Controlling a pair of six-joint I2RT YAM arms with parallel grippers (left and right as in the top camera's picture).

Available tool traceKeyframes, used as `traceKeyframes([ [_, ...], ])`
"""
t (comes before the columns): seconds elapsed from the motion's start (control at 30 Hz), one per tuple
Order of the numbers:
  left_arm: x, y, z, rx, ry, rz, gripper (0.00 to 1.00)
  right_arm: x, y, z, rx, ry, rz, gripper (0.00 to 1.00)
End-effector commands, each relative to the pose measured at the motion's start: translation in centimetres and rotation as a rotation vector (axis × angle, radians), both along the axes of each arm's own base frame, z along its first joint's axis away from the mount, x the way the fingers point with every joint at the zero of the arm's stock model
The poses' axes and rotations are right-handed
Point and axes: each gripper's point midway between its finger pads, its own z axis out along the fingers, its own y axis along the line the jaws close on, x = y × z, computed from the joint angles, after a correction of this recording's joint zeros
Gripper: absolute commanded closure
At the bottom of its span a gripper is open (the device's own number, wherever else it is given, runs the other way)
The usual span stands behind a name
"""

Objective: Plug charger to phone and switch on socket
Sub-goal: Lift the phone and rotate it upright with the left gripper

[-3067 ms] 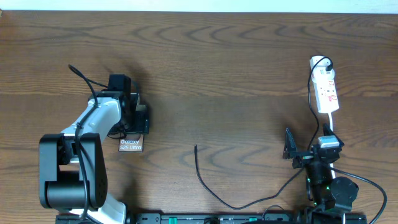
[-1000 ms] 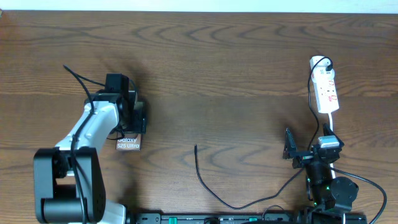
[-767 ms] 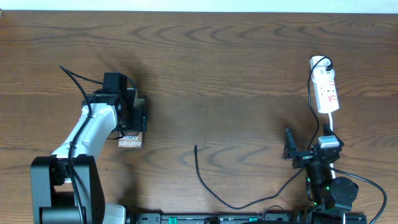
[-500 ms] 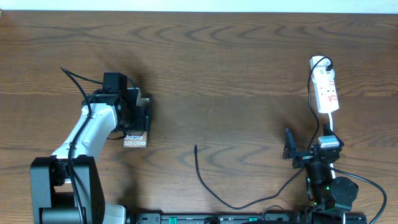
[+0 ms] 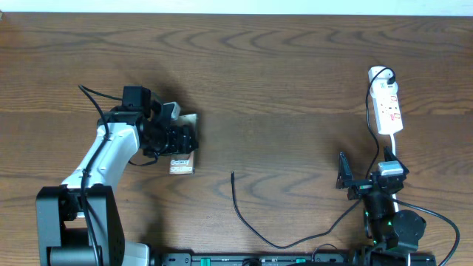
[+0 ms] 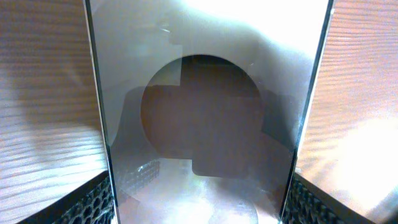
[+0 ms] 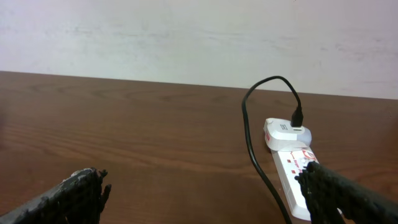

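1. The phone (image 5: 182,166) is in the left half of the desk (image 5: 281,74), about midway between the far and near edges. It appears lifted and tilted rather than lying flat. In the left wrist view its glossy face (image 6: 205,93) fills the frame.
2. The left gripper (image 5: 176,140) pinches the phone across its width, with a finger pad (image 6: 93,199) against each long edge. The lettered end sticks out towards the near edge, beyond the fingers.
3. The charger (image 5: 233,188) lies on the desk just right of the phone and apart from it. Its tip points at the far edge, and the cable curves away along the near edge.
4. The right gripper (image 7: 208,196) hangs near the near-right corner with its fingers spread wide, holding nothing.
5. The socket (image 5: 386,103) lies by the right edge, well apart from the phone.
6. Risks, as I judge them:
   - The smooth edges give a thin hold, so a quick swing could let the phone slip or twist.
   - Which end carries the port is hidden, so the phone may be set down with the port facing away from the plug tip.
   - The loose cable could be dragged as an arm passes over it.
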Motion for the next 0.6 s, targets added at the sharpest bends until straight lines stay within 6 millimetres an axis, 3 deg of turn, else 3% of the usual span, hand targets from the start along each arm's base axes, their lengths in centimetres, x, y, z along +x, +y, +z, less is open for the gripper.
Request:
traceKeyframes([
  [0.0, -0.2, -3.0, 2.9, -0.225, -0.004, -0.006, 0.92, 0.0, 0.1, -0.1, -0.008, 0.003, 0.002, 0.01],
  [0.3, -0.3, -6.3, 6.8, -0.531, 0.036, 0.005, 0.92, 0.0, 0.1, -0.1, -0.008, 0.003, 0.002, 0.01],
  [0.57, 0.3, -7.7, 9.9, -0.722, 0.082, 0.033, 0.92, 0.0, 0.1, -0.1, -0.008, 0.003, 0.002, 0.01],
])
